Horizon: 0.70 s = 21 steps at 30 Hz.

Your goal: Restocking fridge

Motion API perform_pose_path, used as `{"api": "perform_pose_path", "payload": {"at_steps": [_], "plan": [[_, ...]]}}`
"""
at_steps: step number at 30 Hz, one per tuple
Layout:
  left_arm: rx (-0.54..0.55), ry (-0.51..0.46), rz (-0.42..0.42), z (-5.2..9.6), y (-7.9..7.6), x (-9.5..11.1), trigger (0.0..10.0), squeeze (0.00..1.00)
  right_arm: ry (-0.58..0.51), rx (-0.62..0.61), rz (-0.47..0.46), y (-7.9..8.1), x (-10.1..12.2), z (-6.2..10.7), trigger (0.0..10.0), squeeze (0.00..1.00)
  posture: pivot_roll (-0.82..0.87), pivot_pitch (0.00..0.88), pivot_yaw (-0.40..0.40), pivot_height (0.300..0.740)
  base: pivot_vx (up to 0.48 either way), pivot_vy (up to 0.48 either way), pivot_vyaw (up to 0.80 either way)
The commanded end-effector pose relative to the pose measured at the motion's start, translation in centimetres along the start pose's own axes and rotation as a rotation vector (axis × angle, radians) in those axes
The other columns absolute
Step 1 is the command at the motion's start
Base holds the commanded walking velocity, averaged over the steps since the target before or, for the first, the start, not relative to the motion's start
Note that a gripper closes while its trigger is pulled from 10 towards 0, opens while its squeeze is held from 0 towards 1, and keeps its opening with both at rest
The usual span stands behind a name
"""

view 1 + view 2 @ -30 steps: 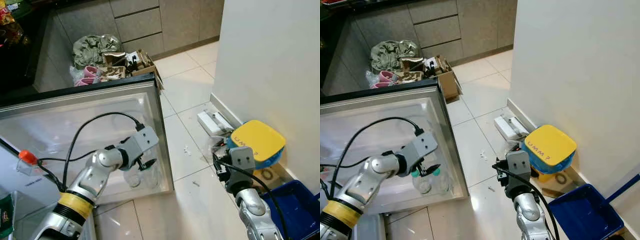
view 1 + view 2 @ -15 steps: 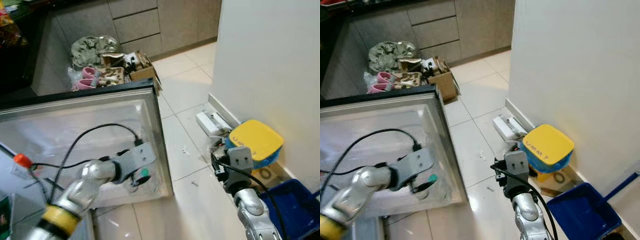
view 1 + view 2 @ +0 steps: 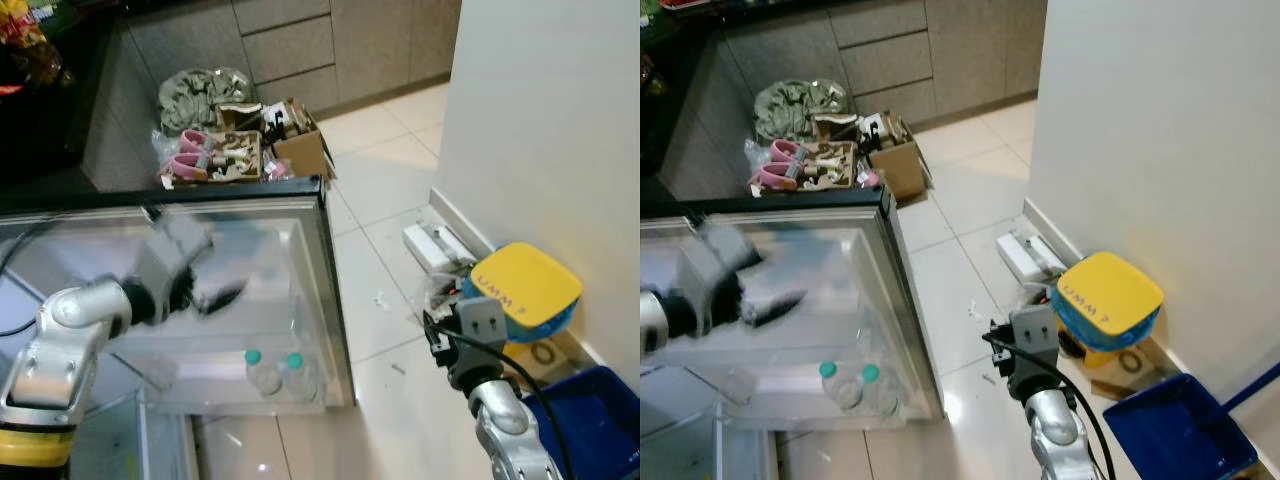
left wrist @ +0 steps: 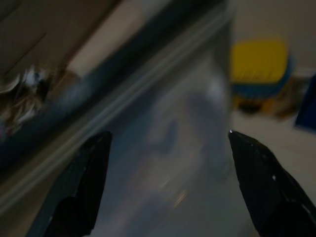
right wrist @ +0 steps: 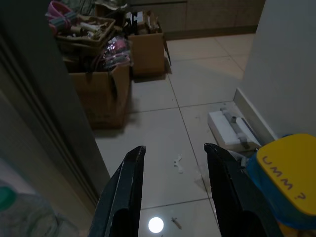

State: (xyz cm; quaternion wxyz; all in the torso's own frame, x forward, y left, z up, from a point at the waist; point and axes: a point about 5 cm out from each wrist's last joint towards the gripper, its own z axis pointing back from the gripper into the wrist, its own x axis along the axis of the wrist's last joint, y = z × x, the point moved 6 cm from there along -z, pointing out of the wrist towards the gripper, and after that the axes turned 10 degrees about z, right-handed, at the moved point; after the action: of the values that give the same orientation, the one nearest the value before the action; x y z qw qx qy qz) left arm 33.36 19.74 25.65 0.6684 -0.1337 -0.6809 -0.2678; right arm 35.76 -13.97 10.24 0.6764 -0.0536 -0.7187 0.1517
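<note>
Left gripper [image 3: 215, 297]: blurred with motion, hanging over the open fridge door [image 3: 300, 215]; in the wrist view its two fingers [image 4: 79, 192] stand spread apart with nothing between them, so I log it as released and empty.

Water bottles [image 3: 270, 372]: two, clear with green caps, upright and touching, seated in the door's lower shelf [image 3: 190, 375], at about 5 o'clock from the left gripper and apart from it. I judge these as already stocked.

Right gripper [image 5: 173, 192]: fingers parted, empty, held low over the tiled floor [image 3: 380, 180] at 3 o'clock of the door edge; idle.

Surroundings: yellow-lidded bucket [image 3: 525, 285] against the wall at 3 o'clock; blue dustpan [image 3: 590, 410] at 4 o'clock; cardboard boxes of clutter [image 3: 250, 150] at 12 o'clock beyond the door; a white flat item [image 3: 435, 245] by the skirting.

Handling note, my judgement: the step is clearing the arm from the door shelf. I would lift clear of the caps before swinging sideways, keep the cable off the door rim, and let the blur settle before choosing the next item.
</note>
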Motion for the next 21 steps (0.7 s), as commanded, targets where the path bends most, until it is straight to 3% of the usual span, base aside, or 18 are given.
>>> {"api": "perform_pose_path", "payload": {"at_steps": [1, 5, 9, 11, 15, 17, 18, 19, 20, 21], "plan": [[0.059, -0.051, 0.067, 1.1, -1.2, -0.9, 10.0, 0.00, 0.015, 0.002, -0.011, 0.1, -0.6, 0.2, 10.0, 0.00, -0.06, 0.167, 0.117, 0.740, 0.000, 0.000, 0.00], [0.268, -0.087, 0.059, 3.0, -2.1, -2.8, 10.0, 0.00, 0.024, 0.011, -0.010, 0.3, -1.0, 0.7, 10.0, 0.00, -0.06, 0.171, 0.117, 0.740, 0.000, 0.000, 0.00], [0.600, -0.012, -0.001, 8.3, -1.3, -6.1, 10.0, 0.00, 0.045, 0.023, -0.007, 0.5, -1.8, 1.2, 10.0, 0.00, -0.06, 0.178, 0.107, 0.740, 0.000, 0.000, 0.00], [0.667, 0.049, 0.009, 10.2, -1.0, -7.5, 10.0, 0.00, 0.051, 0.026, -0.006, 0.5, -2.0, 1.3, 10.0, 0.00, -0.05, 0.177, 0.102, 0.740, 0.000, 0.000, 0.00], [0.632, 0.103, 0.012, 10.9, -2.1, -8.9, 10.0, 0.00, 0.056, 0.035, -0.003, 0.7, -2.2, 1.2, 10.0, 0.00, -0.04, 0.176, 0.096, 0.740, 0.000, 0.000, 0.00], [0.554, 0.183, 0.049, 10.9, -4.1, -11.5, 10.0, 0.00, 0.056, 0.041, -0.001, 0.9, -2.1, 1.0, 10.0, 0.00, -0.04, 0.169, 0.097, 0.740, 0.000, 0.000, 0.00], [0.554, 0.183, 0.049, 10.9, -4.1, -11.5, 10.0, 0.00, 0.056, 0.041, -0.001, 0.9, -2.1, 1.0, 10.0, 0.00, -0.04, 0.169, 0.097, 0.740, 0.000, 0.000, 0.00], [0.486, 0.266, 0.054, 11.0, -5.8, -14.0, 10.0, 0.00, 0.052, 0.039, -0.002, 0.8, -2.0, 0.8, 10.0, 0.00, -0.04, 0.167, 0.098, 0.740, 0.000, 0.000, 0.00], [0.469, 0.312, 0.040, 11.1, -6.3, -15.6, 10.0, 0.00, 0.051, 0.036, -0.002, 0.8, -2.0, 0.8, 10.0, 0.00, -0.05, 0.166, 0.096, 0.740, 0.000, 0.000, 0.00], [0.469, 0.312, 0.040, 11.1, -6.3, -15.6, 10.0, 0.00, 0.051, 0.036, -0.002, 0.8, -2.0, 0.8, 10.0, 0.00, -0.05, 0.166, 0.096, 0.740, 0.000, 0.000, 0.00]]}}
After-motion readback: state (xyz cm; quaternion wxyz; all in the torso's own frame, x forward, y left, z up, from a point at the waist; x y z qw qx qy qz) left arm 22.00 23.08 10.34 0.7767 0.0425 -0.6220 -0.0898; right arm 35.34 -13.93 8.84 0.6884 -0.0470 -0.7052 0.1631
